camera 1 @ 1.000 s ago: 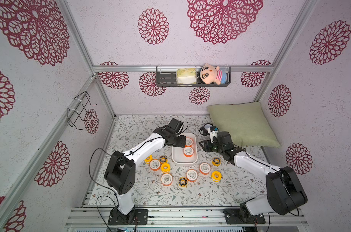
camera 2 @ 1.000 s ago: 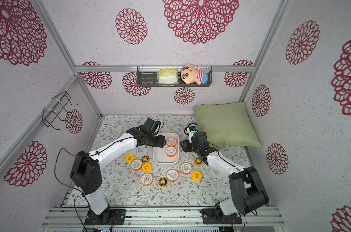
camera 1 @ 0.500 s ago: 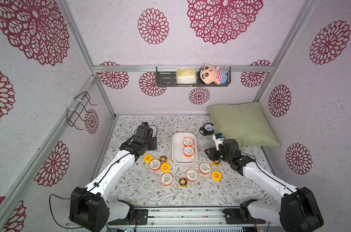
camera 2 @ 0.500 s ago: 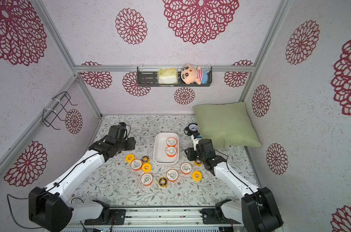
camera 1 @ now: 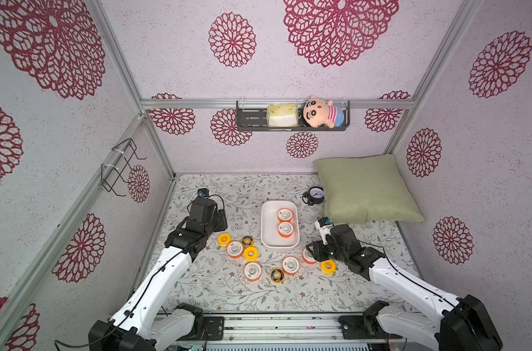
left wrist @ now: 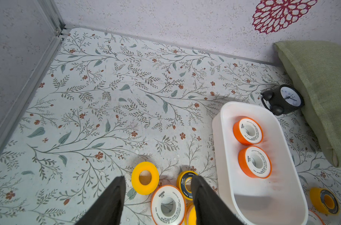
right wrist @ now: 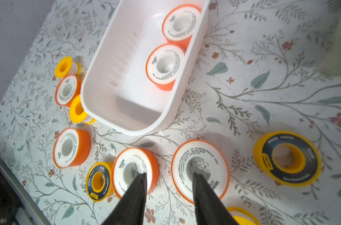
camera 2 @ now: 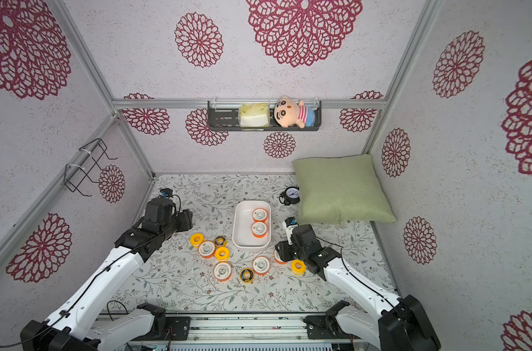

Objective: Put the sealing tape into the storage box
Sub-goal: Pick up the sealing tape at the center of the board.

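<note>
In both top views the storage box (camera 1: 268, 223) (camera 2: 241, 226) stands in the middle of the table (camera 1: 228, 291), its long side running near to far. Two orange-rimmed spools of sealing tape (camera 1: 285, 229) lie flat inside along its right wall, and its left half is bare. The other spools lie loose: a cluster (camera 1: 235, 249) just left of the box's near end, and more in a row nearer than the box. The left gripper (camera 1: 219, 221) hangs left of the box, just beyond that cluster. The right gripper (camera 1: 312, 253) is over a spool by the box's near right corner, with a yellow spool (camera 1: 328, 267) just right of it. A black alarm clock (camera 1: 315, 195) stands beyond the box, against a green pillow (camera 1: 365, 188).

In the left wrist view the left gripper (left wrist: 158, 177) has its jaws wide apart and empty, above the table. Under the gap lie an all-yellow spool (left wrist: 136, 182), a black-faced spool (left wrist: 185, 180) and a white-faced spool (left wrist: 168, 204), close together beside the box.

In the right wrist view the right gripper (right wrist: 169, 174) has a middling gap with nothing clamped. Its fingertips (right wrist: 140, 181) sit over the centre holes of a pair of white-topped spools (right wrist: 200, 153), one each; whether they touch I cannot tell
</note>
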Robot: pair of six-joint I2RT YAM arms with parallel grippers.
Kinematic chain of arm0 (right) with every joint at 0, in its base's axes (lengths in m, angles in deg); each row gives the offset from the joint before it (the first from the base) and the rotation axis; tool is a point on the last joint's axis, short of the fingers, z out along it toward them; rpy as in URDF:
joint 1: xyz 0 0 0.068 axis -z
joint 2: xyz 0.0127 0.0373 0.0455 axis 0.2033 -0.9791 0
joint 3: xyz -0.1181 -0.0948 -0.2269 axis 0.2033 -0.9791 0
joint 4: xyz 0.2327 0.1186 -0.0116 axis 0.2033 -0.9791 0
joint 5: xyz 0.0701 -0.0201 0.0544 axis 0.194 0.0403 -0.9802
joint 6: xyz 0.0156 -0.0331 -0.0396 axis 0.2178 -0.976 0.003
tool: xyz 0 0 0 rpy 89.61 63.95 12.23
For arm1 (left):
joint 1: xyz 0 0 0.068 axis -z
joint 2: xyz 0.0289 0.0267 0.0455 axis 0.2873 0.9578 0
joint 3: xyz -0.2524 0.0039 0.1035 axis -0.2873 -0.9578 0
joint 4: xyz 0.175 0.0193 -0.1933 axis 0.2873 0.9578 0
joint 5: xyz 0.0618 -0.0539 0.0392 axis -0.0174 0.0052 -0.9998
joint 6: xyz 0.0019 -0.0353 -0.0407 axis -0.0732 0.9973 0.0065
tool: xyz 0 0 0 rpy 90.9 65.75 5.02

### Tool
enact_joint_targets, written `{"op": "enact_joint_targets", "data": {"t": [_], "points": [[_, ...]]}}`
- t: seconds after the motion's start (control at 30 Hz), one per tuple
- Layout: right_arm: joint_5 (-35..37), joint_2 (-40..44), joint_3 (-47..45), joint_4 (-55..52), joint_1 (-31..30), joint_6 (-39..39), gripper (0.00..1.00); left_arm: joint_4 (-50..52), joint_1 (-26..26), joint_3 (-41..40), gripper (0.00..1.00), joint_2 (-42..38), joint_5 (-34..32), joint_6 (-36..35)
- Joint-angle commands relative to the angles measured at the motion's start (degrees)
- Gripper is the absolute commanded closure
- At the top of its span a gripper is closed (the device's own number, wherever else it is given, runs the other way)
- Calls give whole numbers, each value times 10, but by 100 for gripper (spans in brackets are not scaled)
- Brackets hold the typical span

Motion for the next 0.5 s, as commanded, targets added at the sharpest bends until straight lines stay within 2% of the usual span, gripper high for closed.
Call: {"op": "enact_joint_targets", "data": {"t": [0.0, 0.47], "points": [[38, -13, 1, -11, -20, 10, 55, -18, -3, -4, 39, -1, -3, -4], [73, -90, 25, -5, -61, -10, 51, -18, -4, -1, 39, 7, 1, -5]]}}
